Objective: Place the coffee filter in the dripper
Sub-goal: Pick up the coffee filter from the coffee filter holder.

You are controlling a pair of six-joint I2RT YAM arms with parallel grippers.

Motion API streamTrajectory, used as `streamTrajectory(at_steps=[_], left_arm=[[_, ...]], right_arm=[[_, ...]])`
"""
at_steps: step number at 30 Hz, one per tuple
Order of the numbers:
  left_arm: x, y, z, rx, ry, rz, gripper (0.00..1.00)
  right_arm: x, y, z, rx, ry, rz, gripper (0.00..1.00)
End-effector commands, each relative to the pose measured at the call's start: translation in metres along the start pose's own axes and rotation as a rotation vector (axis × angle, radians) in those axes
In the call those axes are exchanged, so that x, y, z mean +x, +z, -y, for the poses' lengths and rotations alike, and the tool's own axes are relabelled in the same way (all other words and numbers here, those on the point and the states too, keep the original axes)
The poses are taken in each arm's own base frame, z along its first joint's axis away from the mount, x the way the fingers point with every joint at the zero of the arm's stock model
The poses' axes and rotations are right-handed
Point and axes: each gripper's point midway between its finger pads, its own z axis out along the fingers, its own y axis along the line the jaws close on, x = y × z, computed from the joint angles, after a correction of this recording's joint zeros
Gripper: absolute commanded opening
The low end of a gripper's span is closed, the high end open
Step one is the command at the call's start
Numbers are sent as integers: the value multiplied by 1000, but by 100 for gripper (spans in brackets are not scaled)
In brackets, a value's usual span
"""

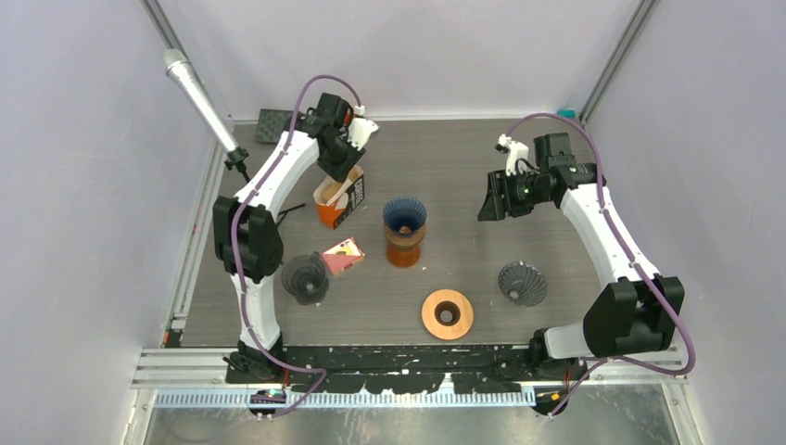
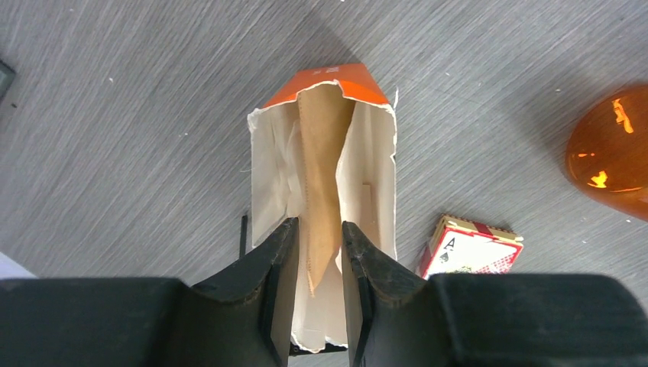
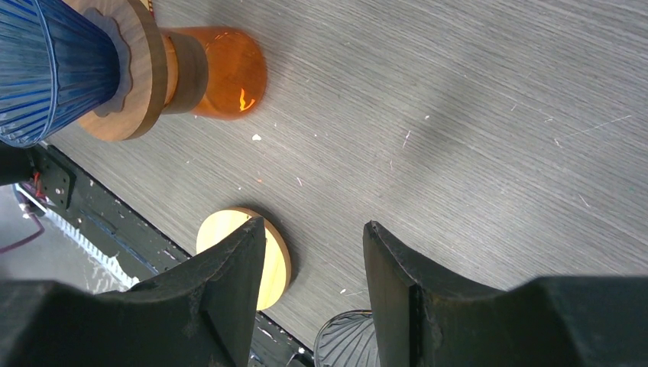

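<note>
Coffee filter [image 2: 321,168], brown paper, stands upright in a torn-open orange and white box [image 2: 267,176], with paler sheets beside it. The left gripper [image 2: 319,229] reaches down into the box mouth. Its fingers are a narrow gap apart and the filter runs between them; whether they pinch it I cannot tell. The right gripper [image 3: 313,229] hangs with its fingers well apart, holding nothing, above bare table. A blue dripper [image 1: 405,215], empty, sits on a wooden collar over an amber glass base, near the box on its right. The table [image 1: 463,158] is dark grey wood grain, enclosed by pale walls. Also on it are a red card pack [image 1: 343,255], a black dripper [image 1: 305,275], a grey dripper [image 1: 523,283] and a wooden ring [image 1: 448,314], none touching.
</note>
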Motion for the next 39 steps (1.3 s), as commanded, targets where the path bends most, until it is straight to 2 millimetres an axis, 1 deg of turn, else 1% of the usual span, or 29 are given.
streamTrajectory(at_steps=[1, 18, 28, 39], left_arm=[[-7, -7, -12, -59, 35, 28, 29], [0, 8, -4, -17, 36, -4, 29], [2, 15, -4, -15, 39, -17, 29], [3, 20, -6, -16, 42, -27, 26]], right_arm=[[-3, 0, 1, -5, -17, 5, 55], [-2, 0, 1, -4, -16, 0, 55], [-2, 0, 1, -3, -17, 1, 55], [-2, 0, 1, -4, -17, -1, 55]])
